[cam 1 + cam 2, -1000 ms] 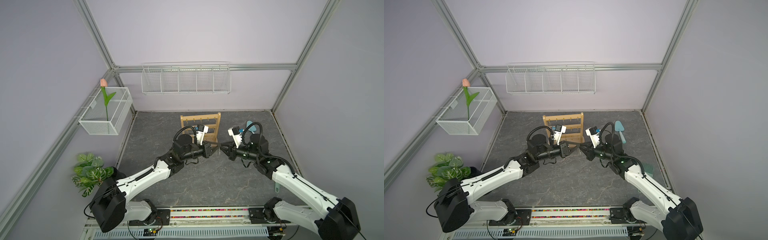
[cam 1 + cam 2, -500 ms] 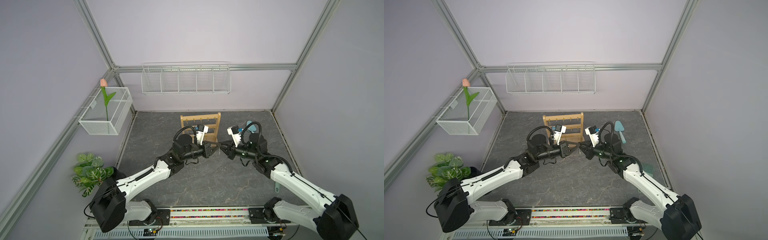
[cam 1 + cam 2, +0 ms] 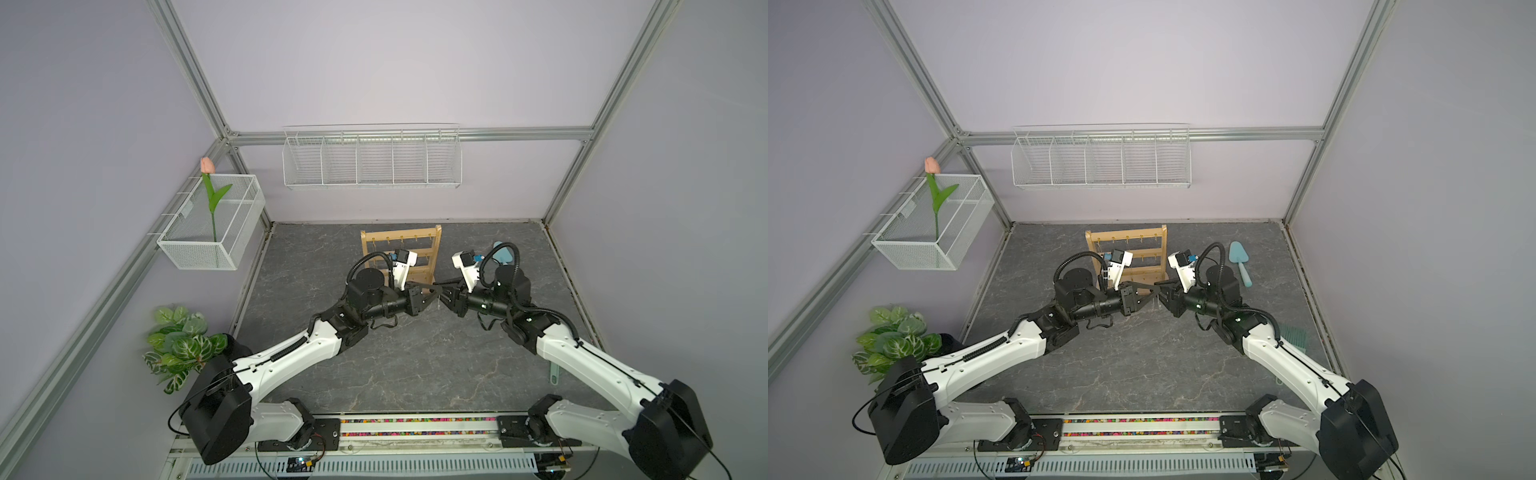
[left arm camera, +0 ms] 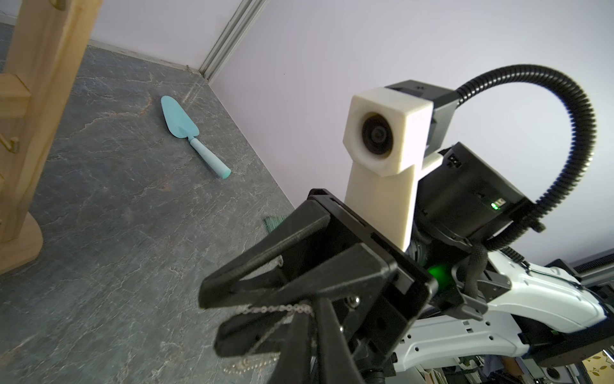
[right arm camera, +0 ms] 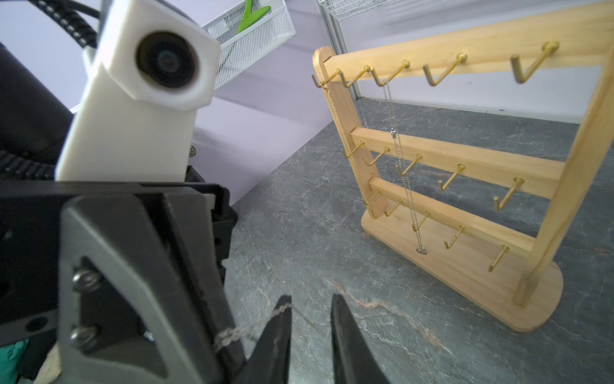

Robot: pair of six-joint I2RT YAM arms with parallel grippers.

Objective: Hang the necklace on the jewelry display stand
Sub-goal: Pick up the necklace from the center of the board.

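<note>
Silver necklace point(image 5: 252, 327) strung between two end effectors, not yet on the jewelry display stand point(image 5: 481, 166).
Compared with a second ago, the right end effector point(image 5: 310, 299) has edged closer and parted its jaws, so the chain now only brushes one finger. The left end effector point(image 3: 432, 293) stays clenched on the chain. The necklace therefore probably rides on the left alone, either just let go or about to be re-gripped. In both top views the pair meets at centre frame, just below the stand. Counted: two arms, one stand with three bars of five gold hooks each, two chains point(image 5: 397, 143) already hanging from its top bar, one held necklace, one turquoise trowel point(image 3: 1239, 262) on the bench point(image 3: 415, 365), two wire baskets point(image 3: 372, 160).
</note>
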